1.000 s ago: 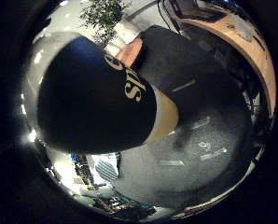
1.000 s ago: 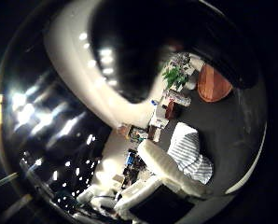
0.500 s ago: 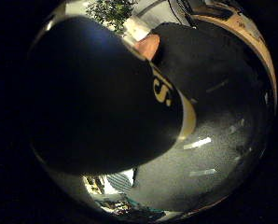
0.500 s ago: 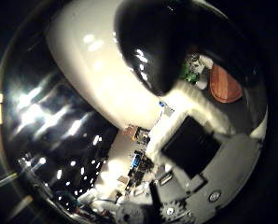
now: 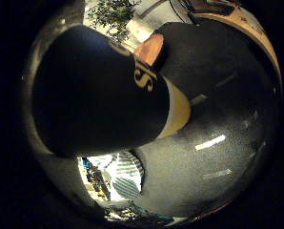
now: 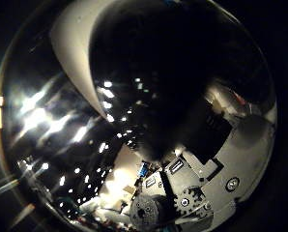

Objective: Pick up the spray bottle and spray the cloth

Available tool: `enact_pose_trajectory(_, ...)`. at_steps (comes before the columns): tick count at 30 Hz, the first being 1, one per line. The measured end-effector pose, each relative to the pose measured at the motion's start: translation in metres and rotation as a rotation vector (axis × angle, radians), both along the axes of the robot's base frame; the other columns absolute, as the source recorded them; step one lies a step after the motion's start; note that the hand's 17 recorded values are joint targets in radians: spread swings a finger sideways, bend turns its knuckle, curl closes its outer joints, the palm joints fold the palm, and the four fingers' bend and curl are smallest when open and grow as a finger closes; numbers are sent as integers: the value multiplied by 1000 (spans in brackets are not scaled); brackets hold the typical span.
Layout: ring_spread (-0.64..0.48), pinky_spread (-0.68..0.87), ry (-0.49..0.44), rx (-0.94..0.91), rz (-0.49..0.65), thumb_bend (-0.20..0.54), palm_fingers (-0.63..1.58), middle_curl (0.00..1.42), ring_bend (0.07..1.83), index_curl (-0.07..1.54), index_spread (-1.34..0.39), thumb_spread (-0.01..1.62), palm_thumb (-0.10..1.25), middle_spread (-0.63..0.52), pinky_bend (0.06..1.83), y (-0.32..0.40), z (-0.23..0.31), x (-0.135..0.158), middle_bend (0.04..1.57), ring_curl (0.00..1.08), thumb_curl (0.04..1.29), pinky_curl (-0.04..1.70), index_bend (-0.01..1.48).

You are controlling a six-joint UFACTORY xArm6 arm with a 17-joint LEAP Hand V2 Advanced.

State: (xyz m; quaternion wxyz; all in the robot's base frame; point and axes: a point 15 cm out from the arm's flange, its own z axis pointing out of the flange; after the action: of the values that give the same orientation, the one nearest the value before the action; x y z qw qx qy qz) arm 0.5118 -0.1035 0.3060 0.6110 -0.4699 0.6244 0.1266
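The spray bottle (image 5: 94, 100) is dark and glossy, with a yellow band and yellow print near one end. It fills much of both palm views, so it is very close to the palm. In the thumb side view my hand (image 6: 197, 179) shows white, black and geared finger parts curled in against the bottle's dark body (image 6: 173, 72). A striped white and grey cloth (image 5: 126, 177) lies on the dark table beyond the bottle, mostly in view.
The dark grey tabletop (image 5: 218, 157) stretches past the bottle. An orange-brown round object (image 5: 150, 47) shows just behind the bottle. A leafy plant (image 5: 111, 14) and a wooden edge (image 5: 247, 24) lie farther off.
The bottle has grown to fill the thumb side view. The fingers have come in closer against it. The little finger side view has shifted, so more of the cloth shows.
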Motion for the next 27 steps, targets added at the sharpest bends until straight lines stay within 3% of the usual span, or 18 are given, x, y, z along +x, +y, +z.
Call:
enact_pose_trajectory(6, -176, -287, -23, 3, 38, -13, 1193, 666, 1276, 803, -282, 1210, 852, -104, 1141, 11, 19, -6, 1203, 590, 460, 695, 927)
enact_pose_trajectory(15, -175, -243, -51, -2, 81, -11, 1196, 663, 1383, 806, -245, 1205, 876, -110, 1168, 27, 54, -16, 1284, 608, 482, 809, 1033)
enact_pose_trajectory(23, -178, -237, 126, -82, 309, -11, 1194, 651, 1406, 782, -222, 1202, 894, -113, 1157, 66, 46, -65, 1318, 605, 497, 873, 1096)
enact_pose_trajectory(27, -178, -238, 149, -126, 361, -9, 1196, 644, 1413, 769, -225, 1199, 915, -113, 1159, 71, 67, -77, 1325, 605, 511, 897, 1114)
